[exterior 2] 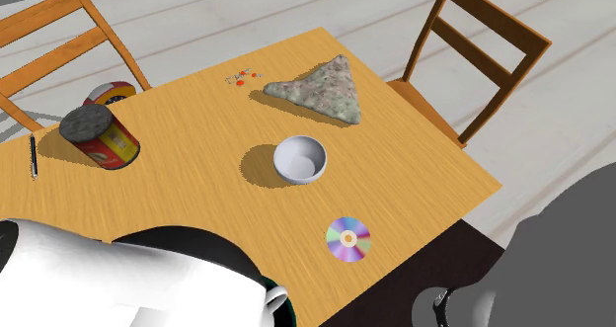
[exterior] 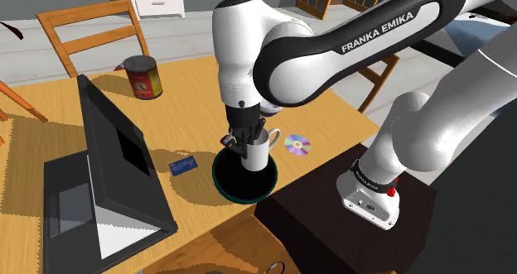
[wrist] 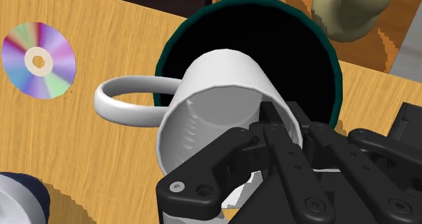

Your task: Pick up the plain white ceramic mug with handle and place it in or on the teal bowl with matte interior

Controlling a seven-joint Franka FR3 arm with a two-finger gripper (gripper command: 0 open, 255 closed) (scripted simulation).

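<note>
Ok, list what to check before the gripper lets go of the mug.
1. Gripper shut on the white mug: ok, it clasps the mug's wall.
2. Mug body above the teal bowl: ok.
3. Mug upright: ok, judged from the shoulder view.
4. Handle inside the bowl's rim: not ok, it overhangs the rim toward the CD.
5. Mug bottom resting in the bowl: cannot tell.

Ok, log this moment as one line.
phase: place | black two-finger gripper: shut on plain white handled mug | mug: above teal bowl, black interior
</note>
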